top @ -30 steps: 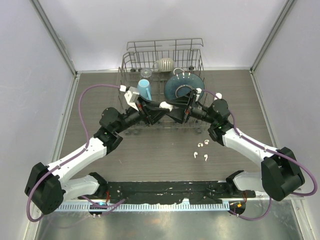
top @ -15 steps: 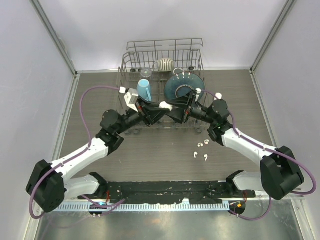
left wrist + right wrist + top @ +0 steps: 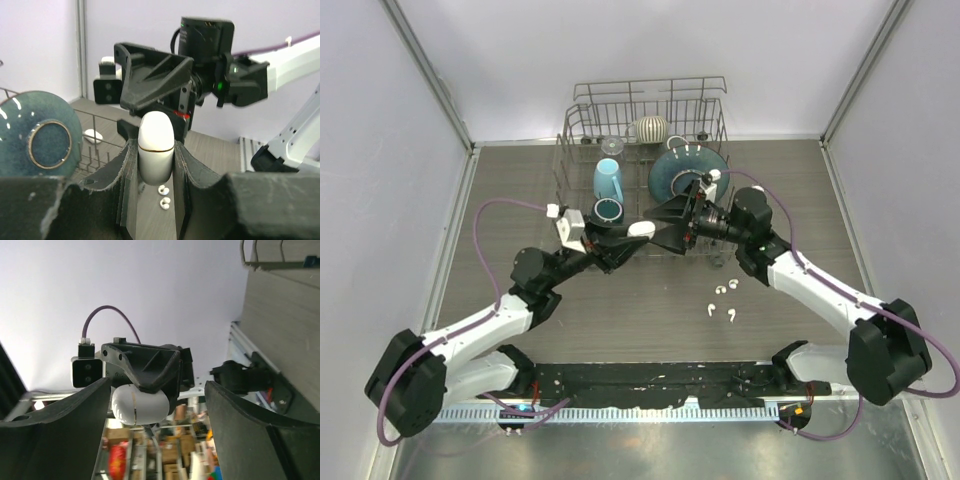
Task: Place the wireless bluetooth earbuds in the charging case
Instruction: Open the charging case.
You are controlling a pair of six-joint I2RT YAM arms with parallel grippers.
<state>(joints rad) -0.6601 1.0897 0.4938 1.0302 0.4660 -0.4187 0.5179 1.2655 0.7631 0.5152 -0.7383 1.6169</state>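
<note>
My left gripper [image 3: 632,232] is shut on a white pebble-shaped charging case [image 3: 641,229], held in the air in front of the dish rack. In the left wrist view the case [image 3: 156,147] stands upright between the fingers [image 3: 190,170], its lid seam closed. My right gripper [image 3: 665,226] faces it from the right with its jaws wide open and not touching the case [image 3: 140,406]. Several tiny white earbuds [image 3: 725,288] lie loose on the table to the right; two earbuds [image 3: 164,196] show below the case.
A wire dish rack [image 3: 578,125] stands at the back with a blue plate [image 3: 685,165], blue cups [image 3: 608,182] and a striped bowl [image 3: 650,128]. Another white case [image 3: 93,135] lies on the table just right of the rack. The arm bases sit along the near edge.
The right gripper has opened and let go of the case. The left arm has drawn back to the left and nearer, carrying the case away from the rack.
</note>
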